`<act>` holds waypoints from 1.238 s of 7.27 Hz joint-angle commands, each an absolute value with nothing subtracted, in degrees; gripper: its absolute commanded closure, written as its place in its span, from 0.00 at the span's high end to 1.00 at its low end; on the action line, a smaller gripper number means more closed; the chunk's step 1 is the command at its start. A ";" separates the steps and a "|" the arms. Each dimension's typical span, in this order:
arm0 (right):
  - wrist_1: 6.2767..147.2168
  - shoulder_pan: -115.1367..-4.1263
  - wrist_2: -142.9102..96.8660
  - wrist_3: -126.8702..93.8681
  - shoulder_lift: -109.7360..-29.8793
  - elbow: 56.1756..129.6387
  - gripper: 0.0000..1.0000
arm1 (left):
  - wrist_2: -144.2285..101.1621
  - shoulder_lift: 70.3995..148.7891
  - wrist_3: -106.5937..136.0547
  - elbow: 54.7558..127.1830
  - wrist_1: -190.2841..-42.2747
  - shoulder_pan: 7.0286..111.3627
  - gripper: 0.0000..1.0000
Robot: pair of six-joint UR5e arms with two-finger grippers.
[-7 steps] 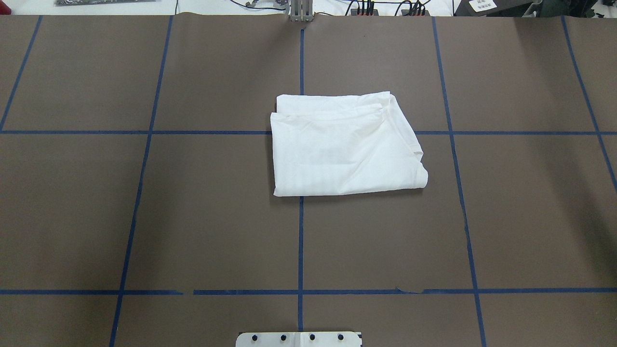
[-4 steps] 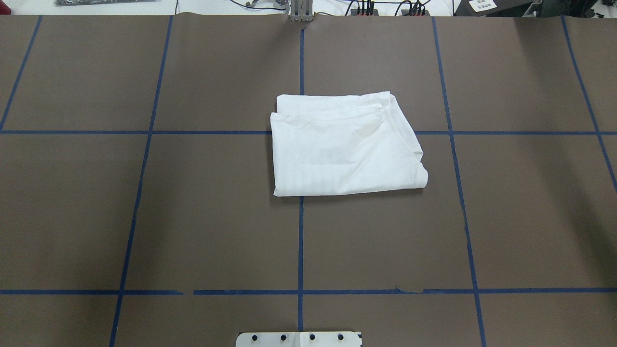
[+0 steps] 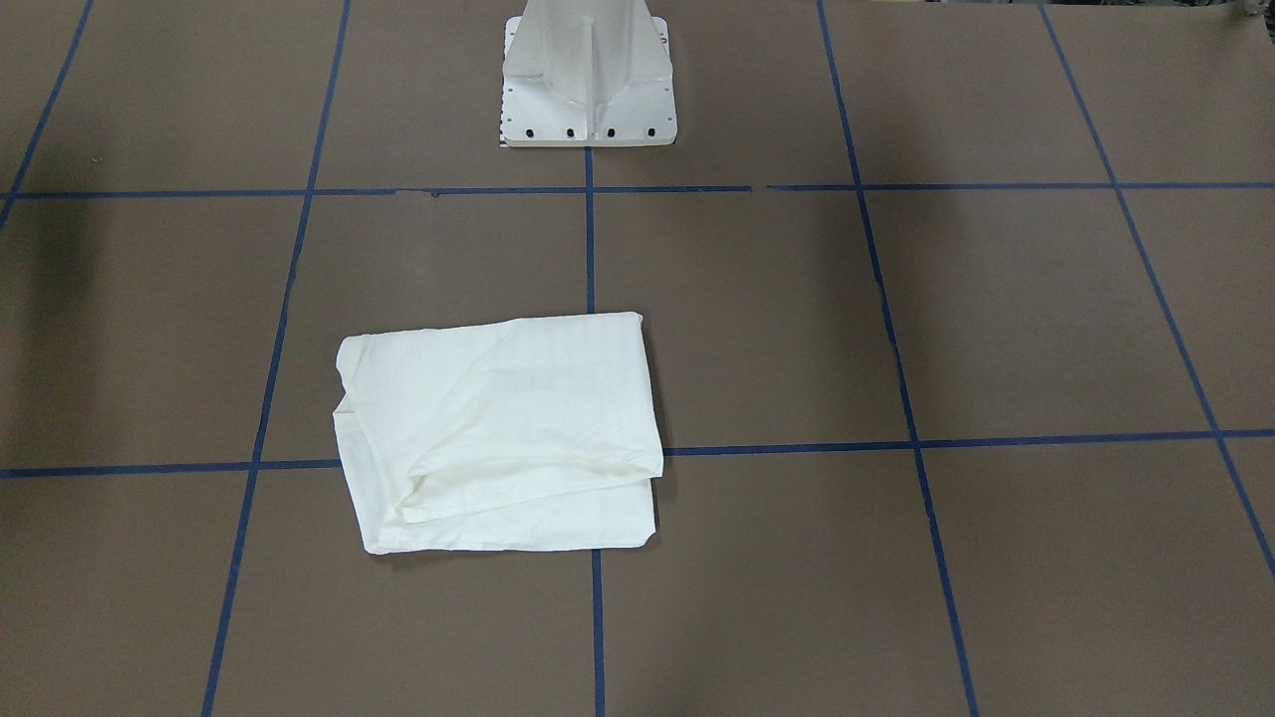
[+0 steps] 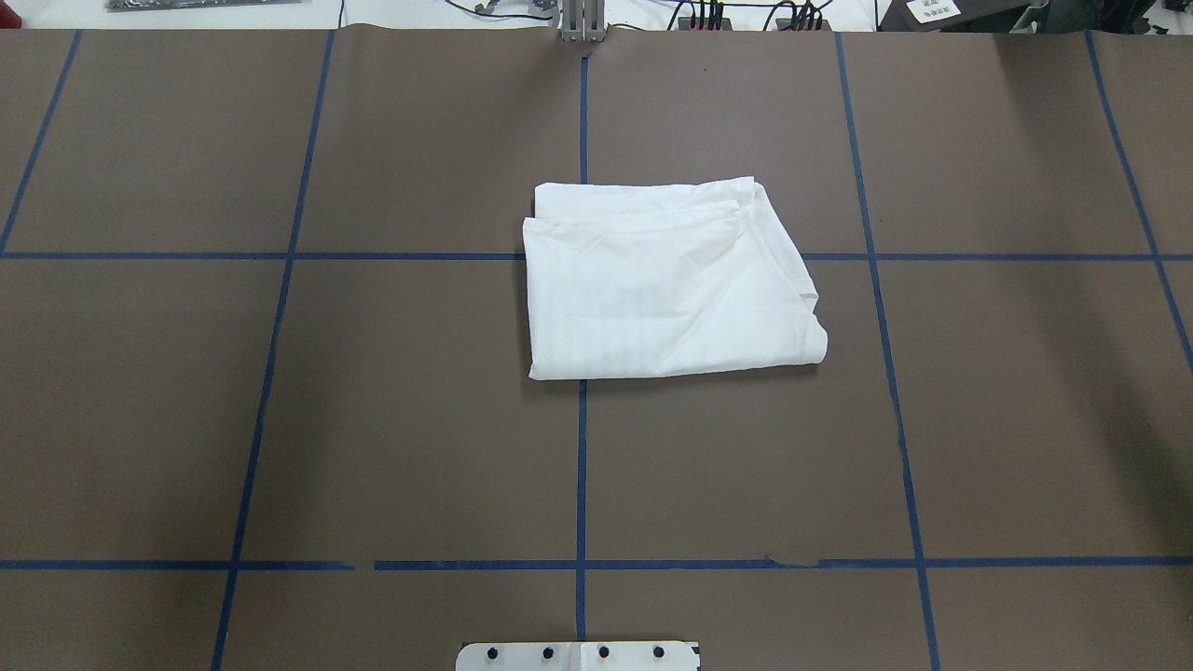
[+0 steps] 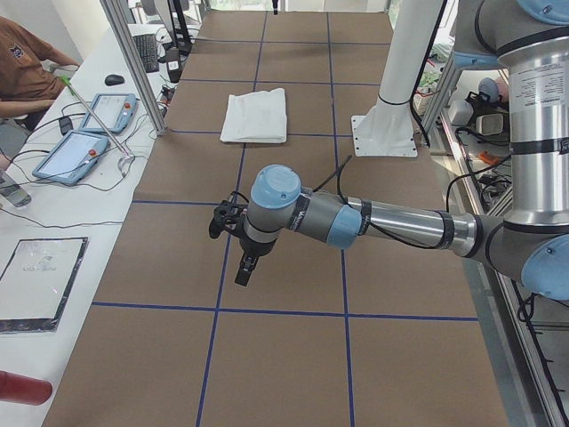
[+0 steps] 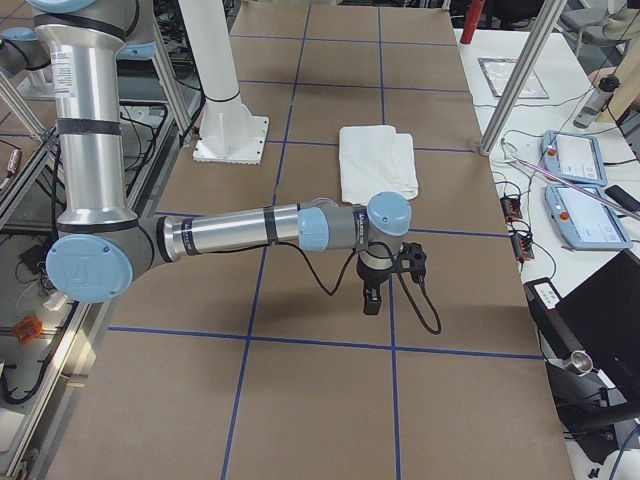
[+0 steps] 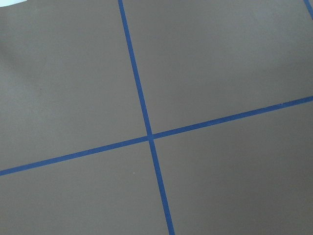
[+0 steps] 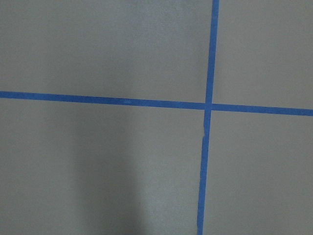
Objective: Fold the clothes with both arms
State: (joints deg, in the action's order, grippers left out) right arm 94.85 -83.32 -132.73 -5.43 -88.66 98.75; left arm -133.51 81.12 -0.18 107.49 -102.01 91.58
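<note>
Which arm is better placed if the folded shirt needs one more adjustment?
Right, but only slightly. The shirt lies mostly on the robot's right of the centre tape line. Both the right gripper and the left gripper hang well away from it.

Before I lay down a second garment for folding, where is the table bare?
Bare: the squares between the shirt and the pedestal base, and those flanking the shirt. Occupied: the shirt's spot; the left arm and right arm hang over the table's ends.

brown paper-covered table (image 4: pixel 373 419) gridded with blue tape (image 4: pixel 581 466); white side bench (image 5: pixel 89 205) holds tablets (image 5: pixel 67 156).
</note>
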 commanded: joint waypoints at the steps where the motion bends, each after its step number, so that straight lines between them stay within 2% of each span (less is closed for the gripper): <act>1: 94.83 -83.32 -132.89 -5.45 -88.59 99.14 1.00 | -133.51 81.12 -0.18 107.49 -102.04 91.58 0.99; 9: 94.92 -83.32 -132.98 -5.36 -88.77 98.44 1.00 | -133.59 81.12 -0.26 108.02 -102.04 91.67 0.99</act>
State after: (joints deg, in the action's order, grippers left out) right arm 94.92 -83.32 -133.01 -5.37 -88.78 98.55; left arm -133.52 81.22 -0.26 108.01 -102.01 91.60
